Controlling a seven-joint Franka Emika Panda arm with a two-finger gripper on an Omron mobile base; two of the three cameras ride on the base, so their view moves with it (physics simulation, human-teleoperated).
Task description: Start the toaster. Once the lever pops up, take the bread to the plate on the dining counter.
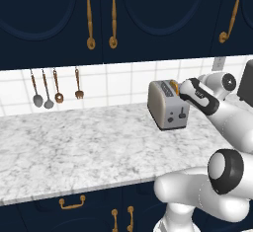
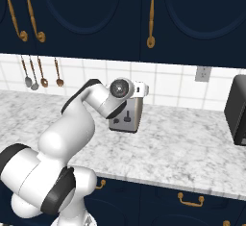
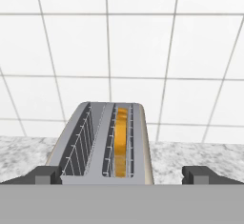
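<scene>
Here the toaster (image 1: 168, 104) stands on a white-and-grey marble counter (image 1: 74, 147), near its back edge, at about 2 o'clock in the left base view and just left of centre in the right base view. The bread (image 3: 121, 142) sits upright in the right-hand slot as the hand view shows it, its golden top poking above the slot. The lever (image 1: 183, 111) sits on the narrow end face that faces the room. The gripper (image 3: 122, 174) hovers over the near end of the toaster, its fingers spread wide at 8 and 4 o'clock of the hand view, holding nothing. Behind the counter runs a wall of pale tiles (image 1: 118, 85); utensils (image 1: 55, 89) hang on it at 10 o'clock. Navy cabinets (image 1: 54, 19) with brass handles (image 1: 89, 16) hang above. A dark appliance (image 2: 236, 109) stands at 3 o'clock in the right base view.
</scene>
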